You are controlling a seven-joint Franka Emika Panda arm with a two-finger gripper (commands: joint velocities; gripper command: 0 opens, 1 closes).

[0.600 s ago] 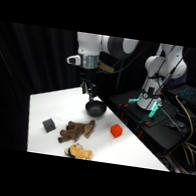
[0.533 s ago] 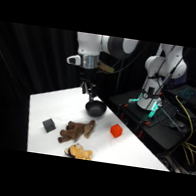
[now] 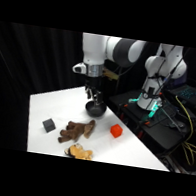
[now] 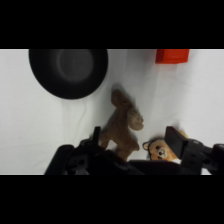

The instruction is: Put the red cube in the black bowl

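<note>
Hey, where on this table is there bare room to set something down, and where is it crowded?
Free: the white table's far left stretch, bordered by its back edge, the grey cube and the black bowl; also the strip right of the red cube. Crowded: the middle front, where the brown plush toy and a small teddy lie close together.

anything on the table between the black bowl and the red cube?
No. In the side view the stretch of white table between the black bowl and the red cube is bare; the brown plush toy lies off to the side.

Red cube [image 3: 115, 131], black bowl [image 3: 95, 109], brown plush toy [image 3: 76, 130]
</note>
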